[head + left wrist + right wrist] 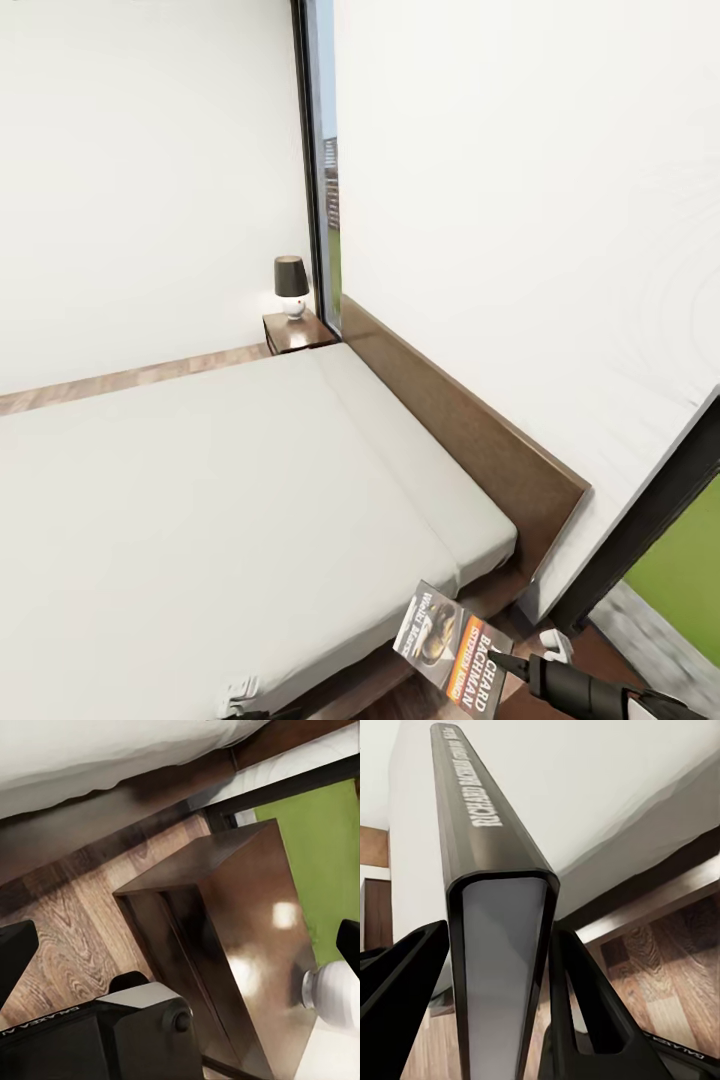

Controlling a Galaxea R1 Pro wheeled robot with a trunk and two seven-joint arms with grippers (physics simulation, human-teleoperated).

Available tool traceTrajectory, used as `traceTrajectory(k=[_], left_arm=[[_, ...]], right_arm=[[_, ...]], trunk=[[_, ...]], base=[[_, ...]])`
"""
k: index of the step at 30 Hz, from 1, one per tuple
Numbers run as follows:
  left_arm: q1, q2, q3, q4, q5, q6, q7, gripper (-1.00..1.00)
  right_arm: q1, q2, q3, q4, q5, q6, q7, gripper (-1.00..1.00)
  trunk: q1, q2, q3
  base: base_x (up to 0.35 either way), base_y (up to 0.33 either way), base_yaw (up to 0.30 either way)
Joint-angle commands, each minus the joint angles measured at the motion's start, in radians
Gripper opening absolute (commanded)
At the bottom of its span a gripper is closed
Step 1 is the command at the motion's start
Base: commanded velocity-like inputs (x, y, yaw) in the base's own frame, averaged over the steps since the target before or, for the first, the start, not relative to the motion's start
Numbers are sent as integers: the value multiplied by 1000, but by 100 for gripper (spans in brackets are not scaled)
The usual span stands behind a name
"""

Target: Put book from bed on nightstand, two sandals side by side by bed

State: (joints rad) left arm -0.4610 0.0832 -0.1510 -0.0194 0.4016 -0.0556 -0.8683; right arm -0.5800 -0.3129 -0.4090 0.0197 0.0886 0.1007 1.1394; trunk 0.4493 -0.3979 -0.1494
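Note:
The book (452, 650), grey-white with an orange band and "Bachman" lettering, hangs in the air just past the bed's near corner by the headboard. My right gripper (498, 661) is shut on its lower edge. In the right wrist view the dark fingers (585, 1012) clamp the book (487, 855) on both sides. The bed (220, 500) has an off-white mattress and a brown headboard (470, 430). My left gripper (180, 945) stands open above a glossy dark-brown nightstand (247, 892) beside the bed frame. A second nightstand (297, 332) stands at the bed's far side. The sandals are out of view.
A dark-shaded lamp (291, 285) stands on the far nightstand. A white lamp base (334, 990) sits on the near nightstand's top. Dark-framed windows (318, 160) flank the headboard wall, with grass (680, 580) outside. Wood-plank floor (75, 922) runs between bed and nightstand.

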Motion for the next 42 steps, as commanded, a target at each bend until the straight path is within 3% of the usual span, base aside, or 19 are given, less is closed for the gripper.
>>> traceTrajectory(k=[1,42], left_arm=[[-1,-1,-9,1,6,-6,-2,100],[5,-3,-9,1,5,-6,-2,100]], right_arm=[[-1,0,-10,2,8,9,2,-100],[-2,1,-10,2,8,8,-6,-100]], trunk=[[1,-2,-1],[1,-2,66]], base=[[0,0,0],[0,0,0]])
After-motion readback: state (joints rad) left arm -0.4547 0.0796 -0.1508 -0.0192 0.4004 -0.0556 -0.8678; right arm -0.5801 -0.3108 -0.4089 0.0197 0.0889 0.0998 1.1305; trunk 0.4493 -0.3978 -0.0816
